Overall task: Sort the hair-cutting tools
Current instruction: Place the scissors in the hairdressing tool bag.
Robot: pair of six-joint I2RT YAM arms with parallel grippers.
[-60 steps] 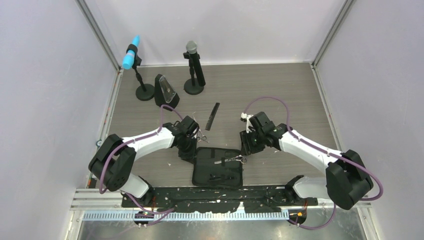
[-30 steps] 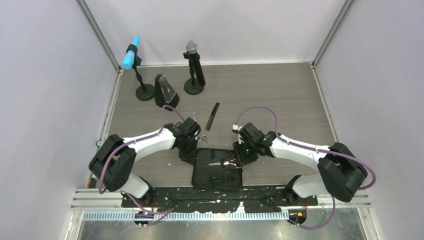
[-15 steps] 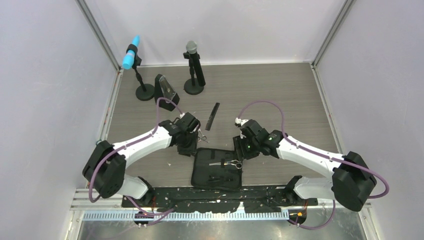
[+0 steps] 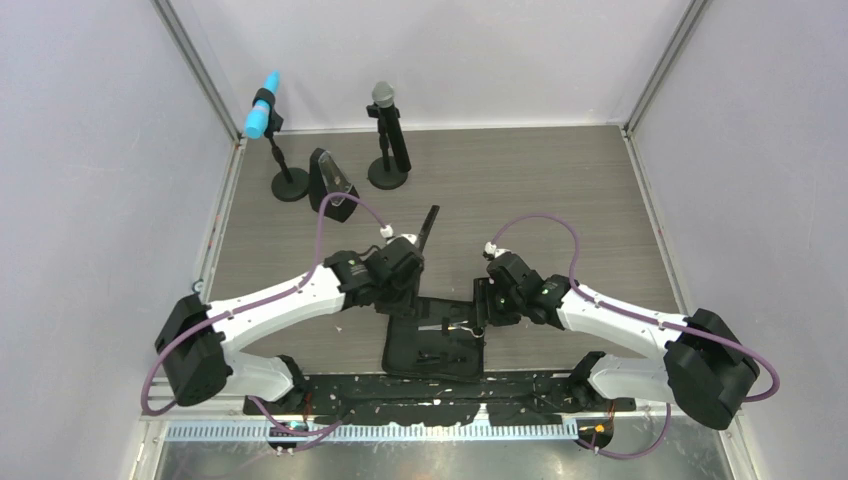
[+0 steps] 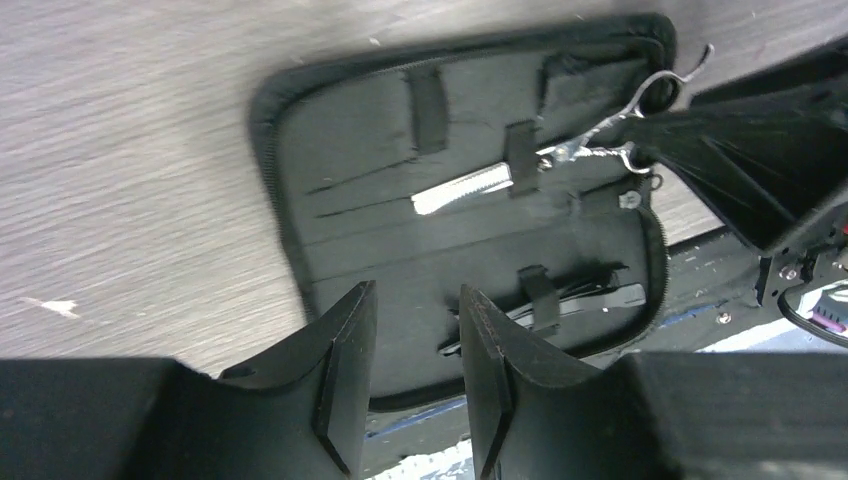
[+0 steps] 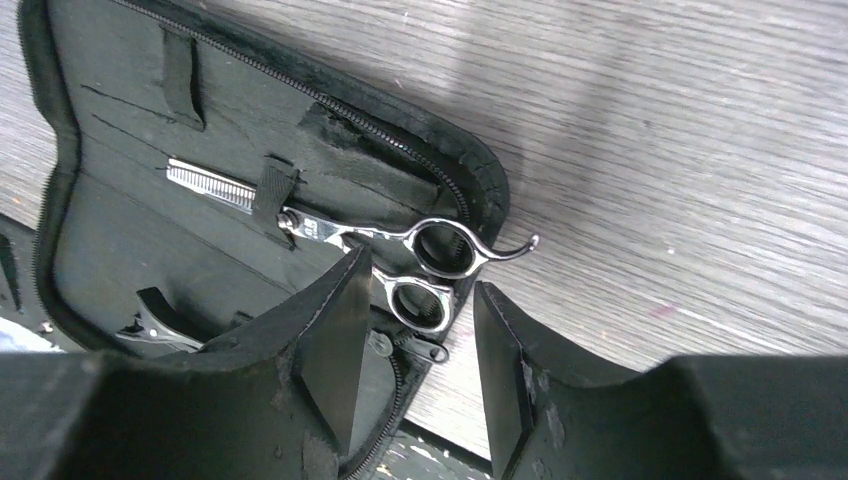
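The silver scissors (image 6: 400, 245) lie strapped in the open pouch (image 6: 110, 240) on the worktop (image 6: 650, 150). Their blades point to 10 o'clock and their rings sit at 12 o'clock from the right jaws, which are open, empty and nearer. The left jaws, also open, hover above the pouch's far left corner.

- Black zippered pouch (image 4: 405, 340) lies open at lower centre of the overhead view
- Blue-headed microphone (image 4: 262, 118) on a round base, upper left
- Grey-headed microphone (image 4: 382, 96) just right of it
- Dark wedge-shaped stand (image 4: 332, 182) between their two bases
- Grey wood-grain table (image 4: 560, 190) under everything
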